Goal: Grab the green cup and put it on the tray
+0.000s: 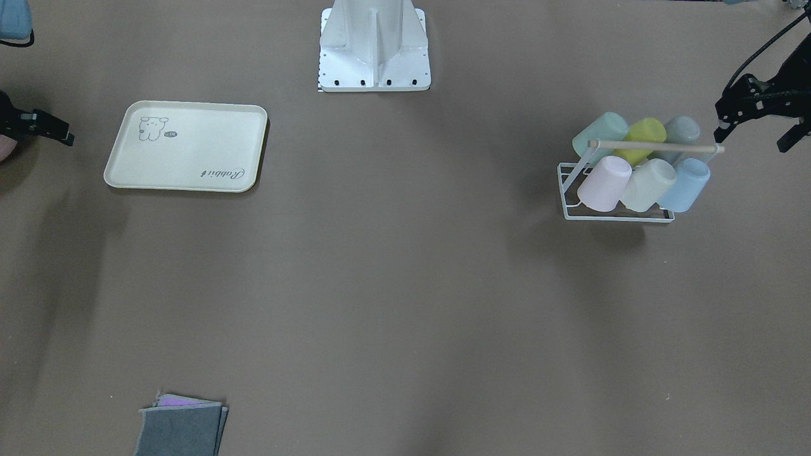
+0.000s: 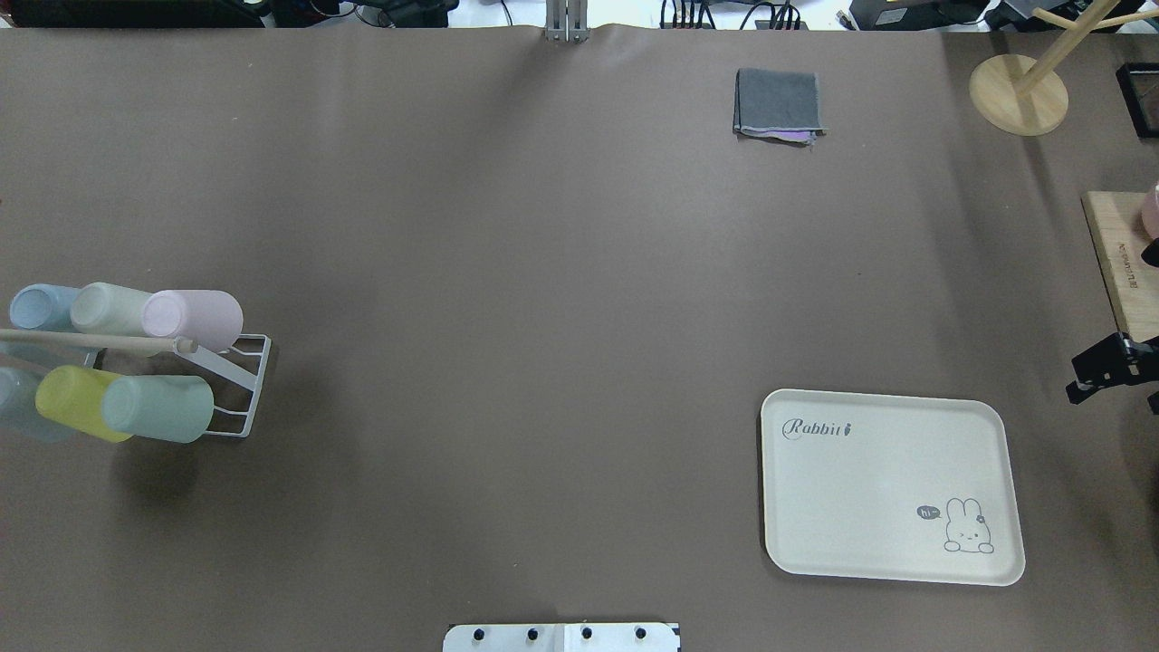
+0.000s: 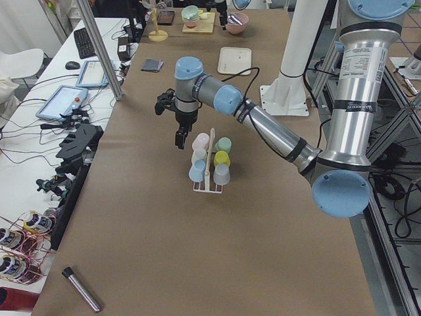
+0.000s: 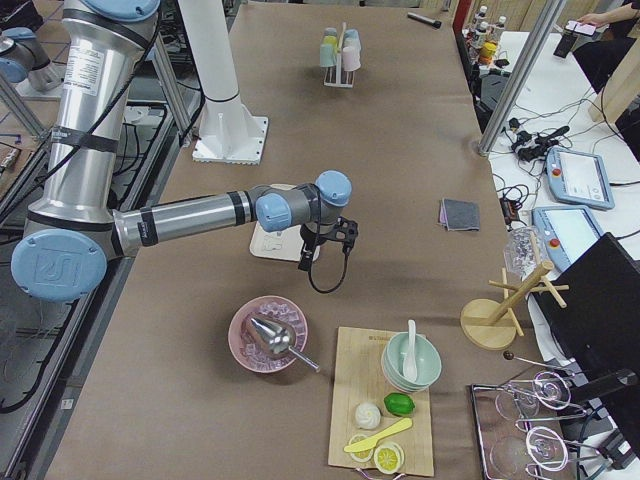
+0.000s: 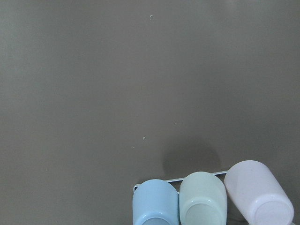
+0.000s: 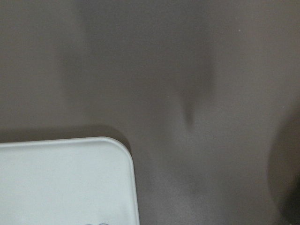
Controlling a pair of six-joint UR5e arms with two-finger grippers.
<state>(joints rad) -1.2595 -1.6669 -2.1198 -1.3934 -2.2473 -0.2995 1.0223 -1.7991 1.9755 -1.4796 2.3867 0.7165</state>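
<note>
The left gripper [image 1: 755,136] holds its fingers spread just beside the rack [image 1: 618,218], green cup [image 1: 605,132] at the end farthest from them; right gripper [image 1: 57,132] near the tray [image 1: 190,152], fingers open

The counter [image 2: 561,272] is a long surface under matte brown sheeting, lit evenly from above, so that shadows on it fall soft and blurred. Along one side runs a white workbench [image 3: 39,125] with a keyboard [image 3: 84,42], a mouse [image 3: 72,64], a tablet [image 3: 64,100] and tangled cables. A slanted aluminium post [image 3: 99,49] rises at its edge, and a white chair [image 3: 23,62] stands beyond it. Metal framing [image 3: 395,112] lines the opposite side.
</note>
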